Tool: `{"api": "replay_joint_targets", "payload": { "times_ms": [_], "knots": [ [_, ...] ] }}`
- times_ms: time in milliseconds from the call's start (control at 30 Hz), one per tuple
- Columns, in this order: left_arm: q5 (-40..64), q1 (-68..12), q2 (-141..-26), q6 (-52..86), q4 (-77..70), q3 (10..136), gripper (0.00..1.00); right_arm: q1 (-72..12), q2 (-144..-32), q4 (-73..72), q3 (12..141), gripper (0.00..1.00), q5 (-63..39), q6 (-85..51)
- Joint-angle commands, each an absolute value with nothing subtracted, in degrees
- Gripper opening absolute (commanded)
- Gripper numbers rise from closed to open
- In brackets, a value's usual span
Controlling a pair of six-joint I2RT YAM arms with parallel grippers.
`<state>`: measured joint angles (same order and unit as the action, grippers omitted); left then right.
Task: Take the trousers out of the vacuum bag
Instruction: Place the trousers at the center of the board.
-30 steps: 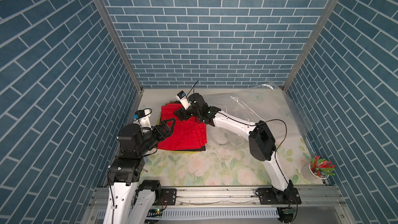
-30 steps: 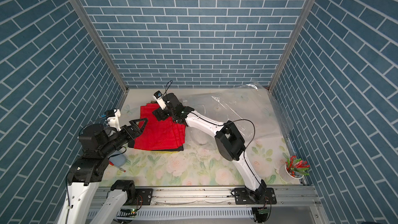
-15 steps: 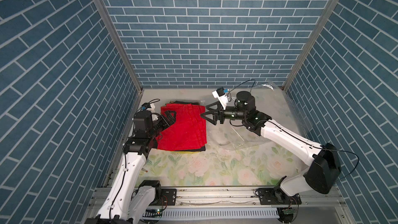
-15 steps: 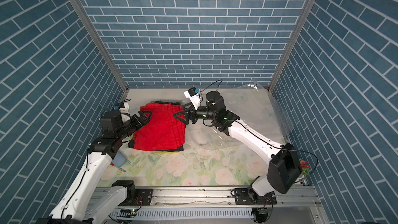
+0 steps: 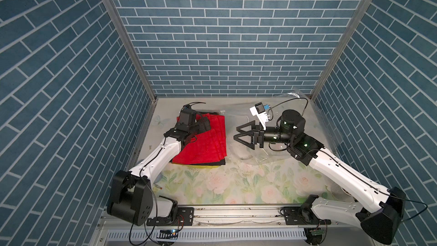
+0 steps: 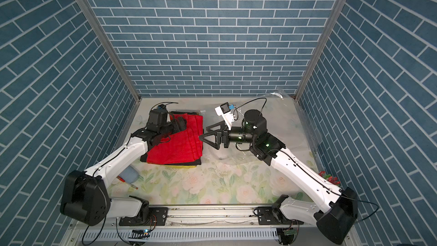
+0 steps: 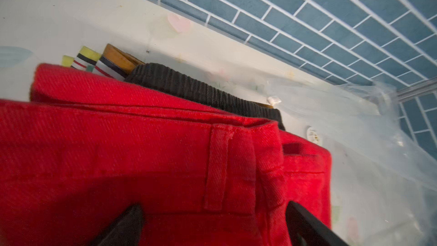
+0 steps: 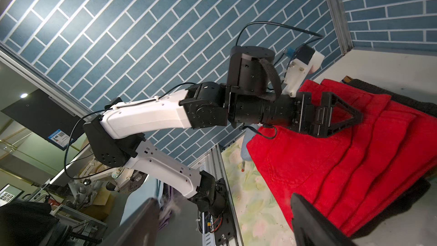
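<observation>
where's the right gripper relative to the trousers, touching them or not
Apart. In a top view the right gripper, jaws open, sits short of the trousers, with a visible gap between its tips and the red edge.

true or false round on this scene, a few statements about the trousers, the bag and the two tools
1. The red trousers lie on top of the pile. True.
2. The right tool is shut on the vacuum bag. False: it is open and holds nothing.
3. The left tool is open over the red trousers. True.
4. The vacuum bag lies between the pile and the left wall. False: it lies on the pile's other side, toward the right tool.
</observation>
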<state>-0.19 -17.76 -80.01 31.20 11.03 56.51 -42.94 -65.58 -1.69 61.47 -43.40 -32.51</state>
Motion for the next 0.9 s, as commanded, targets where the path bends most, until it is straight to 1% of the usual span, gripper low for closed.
{"api": "replay_joint_targets", "payload": {
  "times_ms": [0, 200, 367, 567, 733, 867],
  "knots": [
    [-7.10, -17.49, -84.40, 28.78, 11.43, 56.72, 0.98, -42.69, -63.20, 7.73, 63.84, 0.89, -39.77, -28.03],
    [-8.05, -17.54, -88.75, 28.19, 9.86, 55.63, 0.98, -42.63, -60.66, 18.23, 66.72, 0.90, -38.52, -21.27],
    [-7.01, -17.57, -87.45, 28.74, 9.42, 55.79, 0.99, -42.62, -57.96, 25.33, 67.14, 0.90, -34.94, -16.53],
    [-2.35, -17.57, -79.07, 27.53, 9.82, 58.71, 1.00, -42.55, -52.41, 26.29, 63.22, 0.91, -25.53, -13.34],
    [0.32, -17.93, -70.18, 27.47, 10.12, 58.39, 1.00, -42.59, -48.09, 26.32, 59.16, 0.91, -10.08, -14.29],
    [-0.71, -19.51, -64.25, 29.73, 14.72, 56.17, 1.00, -42.60, -46.11, 25.93, 54.78, 0.91, -2.11, -17.47]
  ]
}}
